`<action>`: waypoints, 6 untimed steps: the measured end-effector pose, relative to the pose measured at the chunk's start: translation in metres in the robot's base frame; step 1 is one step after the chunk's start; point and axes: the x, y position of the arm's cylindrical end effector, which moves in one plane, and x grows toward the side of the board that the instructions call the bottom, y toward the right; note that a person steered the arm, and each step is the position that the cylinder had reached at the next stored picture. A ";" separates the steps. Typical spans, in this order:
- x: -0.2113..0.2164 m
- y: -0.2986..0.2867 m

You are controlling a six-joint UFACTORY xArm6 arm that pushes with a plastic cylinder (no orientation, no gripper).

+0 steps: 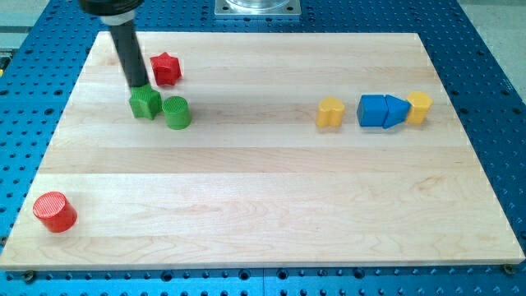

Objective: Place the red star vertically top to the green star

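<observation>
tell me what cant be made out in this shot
1. My tip, camera view: whether it touches the green star is unclear; its end meets the star's top edge.
2. Arm above the rod: cut off by the view's top.
3. Blue blocks: pressed together, individual shapes uncertain.

My tip (140, 85) touches the top edge of the star (145, 103); another star (166, 69) lies just up-right, a cylinder (177, 113) touching its right.

A green cylinder (177, 113) stands left of centre. At the right, a yellow block (330, 113), blue cube (372, 110), blue triangular block (397, 111) and another yellow block (419, 107) line up. A red cylinder (54, 211) sits near-left on the wooden board (263, 205).
</observation>
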 end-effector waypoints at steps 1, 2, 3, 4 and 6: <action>0.020 -0.023; -0.014 -0.003; -0.034 0.021; -0.034 0.076; -0.109 0.079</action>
